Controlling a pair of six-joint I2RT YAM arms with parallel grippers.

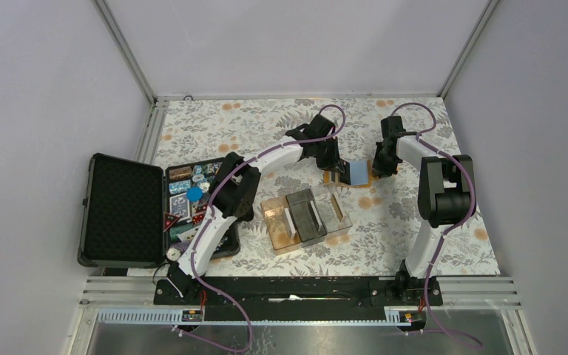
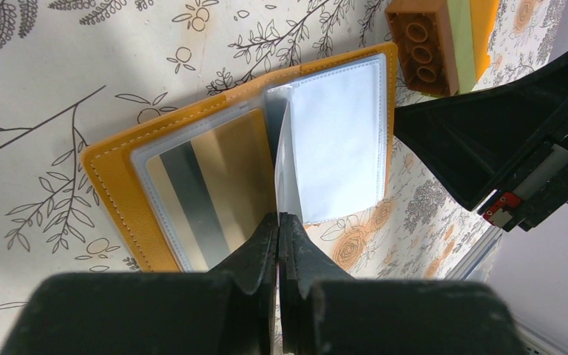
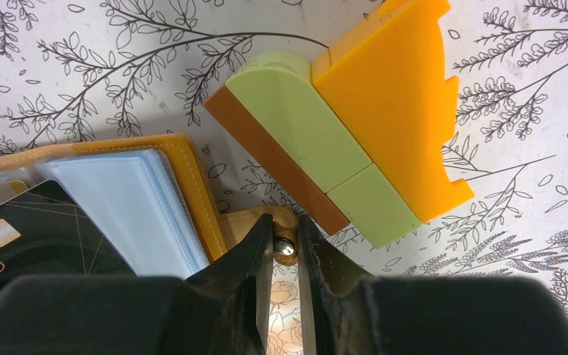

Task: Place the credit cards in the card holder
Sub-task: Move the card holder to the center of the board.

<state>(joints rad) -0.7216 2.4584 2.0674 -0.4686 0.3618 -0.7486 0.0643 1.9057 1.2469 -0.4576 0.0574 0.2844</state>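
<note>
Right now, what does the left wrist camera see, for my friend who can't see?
The shut left gripper pinches a clear plastic sleeve page of the open orange leather card holder on the flowery tablecloth. A gold, dark-striped card sits inside.

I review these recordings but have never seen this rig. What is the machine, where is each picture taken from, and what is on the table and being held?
Two small robot arms are bolted to a table's near edge. One picture looks down from above; the other two come from cameras on each wrist. The left gripper, shut, pinches a clear sleeve of the open orange card holder. The right gripper clamps the holder's snap tab. Nearby lie a toy-brick block, a clear divided tray and an open black case full of assorted small things.
</note>
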